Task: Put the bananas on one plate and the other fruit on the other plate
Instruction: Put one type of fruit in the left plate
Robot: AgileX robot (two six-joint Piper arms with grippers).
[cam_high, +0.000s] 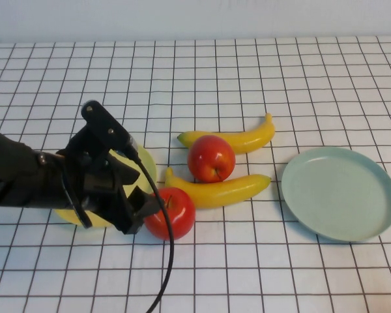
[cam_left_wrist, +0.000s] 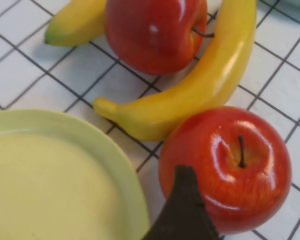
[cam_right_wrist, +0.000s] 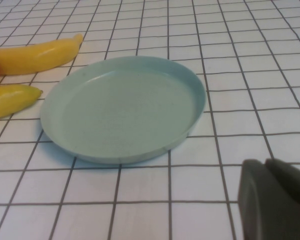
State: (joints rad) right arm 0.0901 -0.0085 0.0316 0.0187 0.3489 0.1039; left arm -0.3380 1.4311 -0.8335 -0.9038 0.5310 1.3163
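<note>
Two red apples lie mid-table: one point(cam_high: 211, 158) between the two yellow bananas, the far banana point(cam_high: 238, 139) and the near banana point(cam_high: 218, 190), and the other point(cam_high: 173, 214) in front of the near banana. My left gripper point(cam_high: 143, 195) hovers over the yellow plate's point(cam_high: 147, 167) right edge, open, one finger point(cam_left_wrist: 182, 210) above the near apple. The apple rests on the table. The pale blue-green plate point(cam_high: 339, 192) sits empty on the right. My right gripper point(cam_right_wrist: 264, 167) is shut, raised beside that plate point(cam_right_wrist: 125, 107), outside the high view.
The table is covered by a white cloth with a black grid. My left arm and its cable point(cam_high: 166, 261) cover most of the yellow plate and trail toward the front edge. Banana tips point(cam_right_wrist: 20, 97) lie close to the blue-green plate's left rim.
</note>
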